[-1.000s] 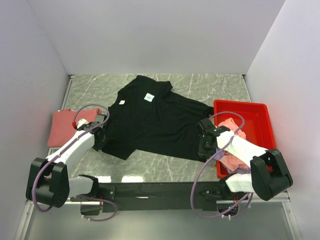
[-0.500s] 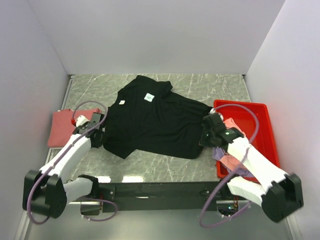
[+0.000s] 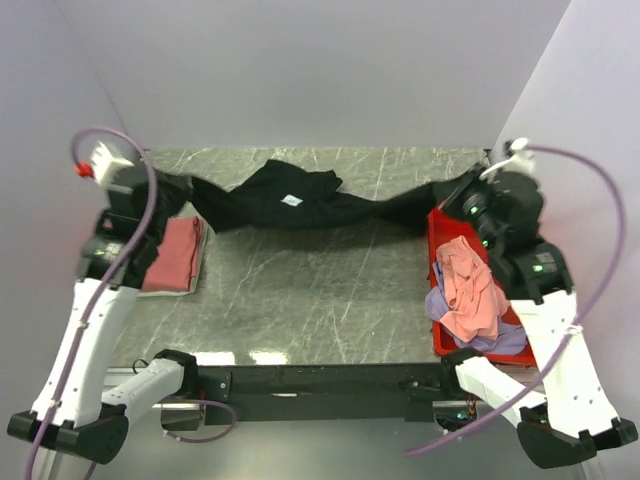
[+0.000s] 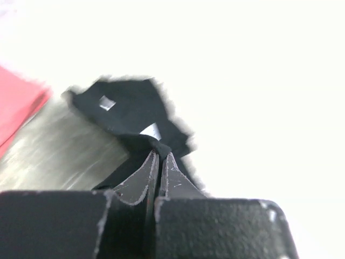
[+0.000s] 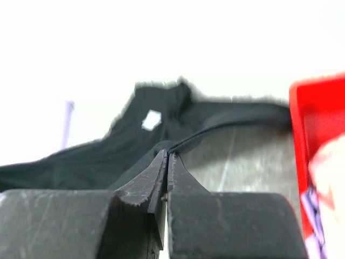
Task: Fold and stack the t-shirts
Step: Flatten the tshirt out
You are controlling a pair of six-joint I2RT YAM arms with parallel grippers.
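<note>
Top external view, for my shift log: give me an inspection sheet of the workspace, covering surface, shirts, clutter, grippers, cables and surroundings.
Surface: grey marbled table, no spills seen.
Job's things: black t-shirt stretched between both grippers near the far edge; salmon-red t-shirt folded at left; pink t-shirt over lavender t-shirt in the red bin.
Clutter: nothing seen.
Grippers: left gripper and right gripper each shut on the black t-shirt.
Cables: left purple cable and right purple cable loop off the arms.
Surroundings: white walls on three sides.
</note>
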